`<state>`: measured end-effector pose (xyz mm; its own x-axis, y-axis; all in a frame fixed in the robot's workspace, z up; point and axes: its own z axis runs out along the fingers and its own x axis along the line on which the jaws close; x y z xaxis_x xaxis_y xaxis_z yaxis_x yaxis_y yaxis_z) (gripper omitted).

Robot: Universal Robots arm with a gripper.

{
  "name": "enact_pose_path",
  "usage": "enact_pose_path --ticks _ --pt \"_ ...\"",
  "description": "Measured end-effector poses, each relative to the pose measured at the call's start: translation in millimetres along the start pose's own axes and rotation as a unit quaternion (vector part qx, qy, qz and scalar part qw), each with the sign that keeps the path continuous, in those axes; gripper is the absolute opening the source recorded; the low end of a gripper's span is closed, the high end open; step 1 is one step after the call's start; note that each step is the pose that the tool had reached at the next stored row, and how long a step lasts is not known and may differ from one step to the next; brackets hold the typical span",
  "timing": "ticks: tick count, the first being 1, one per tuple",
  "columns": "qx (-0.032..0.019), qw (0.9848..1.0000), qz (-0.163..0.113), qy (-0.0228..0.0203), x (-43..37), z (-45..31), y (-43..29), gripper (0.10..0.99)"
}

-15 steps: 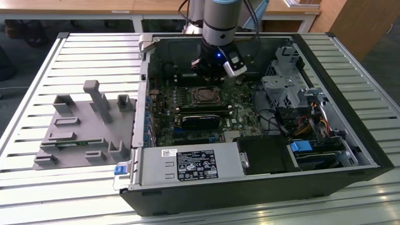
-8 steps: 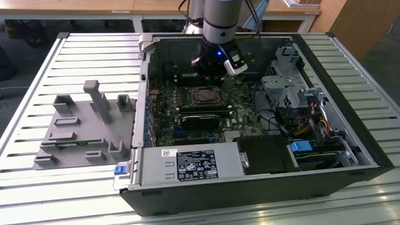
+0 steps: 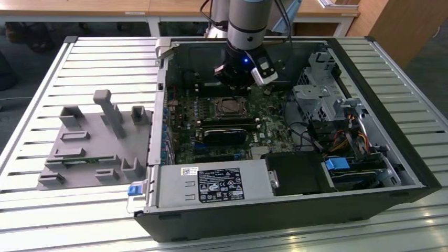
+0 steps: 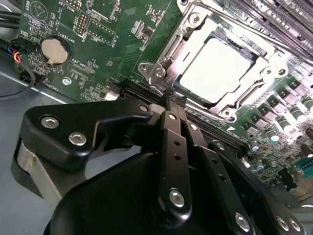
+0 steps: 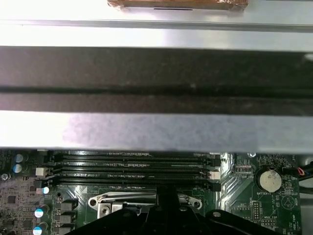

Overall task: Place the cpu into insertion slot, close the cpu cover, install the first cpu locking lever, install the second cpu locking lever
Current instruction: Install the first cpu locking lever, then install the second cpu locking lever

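Cpu (image 4: 215, 68) seated in the slot (image 3: 230, 107), pale face up and bright under the light. Cover (image 4: 164, 49) lying down flat around it, with the cpu face showing through the window. Cannot tell whether the levers are latched.

Slot found near the middle of the board (image 3: 210, 118), inside the open case (image 3: 392, 142). In the exterior view, tool (image 3: 234, 88) just at 12 o'clock from the slot, low over the board, with the arm (image 3: 246, 23) rising from it.

In the second wrist view, tool (image 4: 171, 99) with black fingers (image 4: 172, 147) pressed together at the tips, nothing pinched between them. Tips close beside one corner of the cover; cannot tell if touching.

In the first wrist view, tool (image 5: 164, 198) near a silvery bracket, with long black memory slots (image 5: 132, 166) just beyond it, and past these the grey case wall.

Round battery (image 4: 53, 50) on the board, well apart from the slot.

In the exterior view, black card (image 3: 224, 137) just at 6 o'clock from the slot, and grey supply box (image 3: 210, 185) farther along 6 o'clock. Grey fixture (image 3: 91, 142) on the slatted counter (image 3: 105, 52), outside the case, well apart at 9 o'clock.
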<state>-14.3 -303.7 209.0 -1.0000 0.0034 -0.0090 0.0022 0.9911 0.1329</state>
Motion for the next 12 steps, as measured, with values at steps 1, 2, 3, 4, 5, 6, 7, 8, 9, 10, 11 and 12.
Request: enact_pose_path --ticks 1,2,3,4,5,6,7,8,9,10,11,12 --pt "0.0 1.0 0.0 0.0 -0.1 -0.1 -0.3 0.106" --pt "0.0 1.0 0.0 0.0 -0.2 -0.1 -0.5 0.106" --pt "-0.0001 1.0 0.0 0.0 -0.4 -0.1 -0.7 0.106" --pt "0.0 1.0 0.0 0.0 -0.4 -0.1 -0.9 0.106" --pt "0.0 1.0 0.0 0.0 -0.5 -0.2 -1.1 0.106" --pt "0.0 1.0 0.0 0.0 -0.6 -0.2 -1.3 0.106" --pt "0.0 1.0 0.0 0.0 -0.6 -0.2 -1.5 0.106" --pt "0.0 1.0 0.0 0.0 -0.7 -0.3 -1.8 0.106" --pt "0.0 1.0 0.0 0.0 -0.8 -0.3 -2.1 0.106" --pt "0.0 1.0 0.0 0.0 -0.8 -0.3 -2.4 0.106" --pt "0.0 1.0 0.0 0.0 -0.9 -0.4 -2.8 0.106" --pt "0.0 1.0 0.0 0.0 -0.9 -0.4 -3.1 0.106"
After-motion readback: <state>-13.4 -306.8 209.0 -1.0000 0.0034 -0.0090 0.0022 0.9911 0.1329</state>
